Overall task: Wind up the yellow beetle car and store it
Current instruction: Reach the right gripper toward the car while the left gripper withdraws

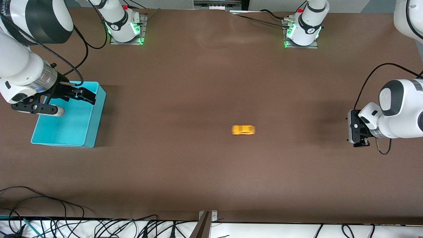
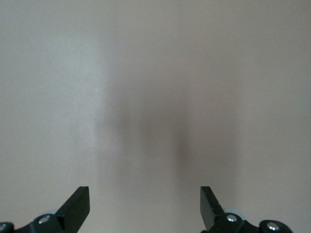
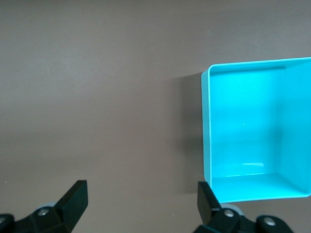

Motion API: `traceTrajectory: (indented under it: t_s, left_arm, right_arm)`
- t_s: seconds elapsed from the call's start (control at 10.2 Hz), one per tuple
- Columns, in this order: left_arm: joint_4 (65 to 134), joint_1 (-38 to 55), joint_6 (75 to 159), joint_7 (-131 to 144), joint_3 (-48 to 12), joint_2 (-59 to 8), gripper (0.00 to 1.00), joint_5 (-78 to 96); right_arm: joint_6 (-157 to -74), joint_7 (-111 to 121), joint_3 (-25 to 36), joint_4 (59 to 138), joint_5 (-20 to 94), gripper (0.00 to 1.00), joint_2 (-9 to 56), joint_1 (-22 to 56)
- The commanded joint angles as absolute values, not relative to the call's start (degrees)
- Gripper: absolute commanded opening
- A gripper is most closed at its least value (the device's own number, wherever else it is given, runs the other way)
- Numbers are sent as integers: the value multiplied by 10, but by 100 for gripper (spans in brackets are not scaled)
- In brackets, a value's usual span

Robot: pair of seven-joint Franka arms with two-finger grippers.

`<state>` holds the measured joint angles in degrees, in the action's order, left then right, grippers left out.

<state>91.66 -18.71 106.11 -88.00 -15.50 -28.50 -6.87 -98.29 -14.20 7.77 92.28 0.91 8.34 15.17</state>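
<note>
The car point(image 1: 243, 130) sits mid-bench, long axis running between the arms' ends. It lies nearer the left tool point(image 1: 356, 129) than the right tool point(image 1: 71, 99), which hangs by the bin point(image 1: 89, 132). Both tools gape, empty.

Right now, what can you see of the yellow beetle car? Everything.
The yellow beetle car is a tiny yellow-orange toy with a rounded body, seen only in the front view. It is smeared sideways by blur, so windows and wheels can't be made out. It sits on the bare brown table near the middle, side-on to the camera, apart from the blue bin. Nothing touches it, and neither gripper is near it.
</note>
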Motion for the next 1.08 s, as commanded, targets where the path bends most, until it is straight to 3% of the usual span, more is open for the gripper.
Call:
traceTrajectory:
  t_s: [0.0, 0.98]
  left_arm:
    - [901, -188, 1015, -803, -184, -280, 100, -47]
    - [898, -186, 947, -516, -240, -191, 100, 8]
  right_arm:
    - [-973, -134, 76, 909, 1, 100, 89, 151]
    - [-974, -80, 67, 911, 5, 100, 90, 162]
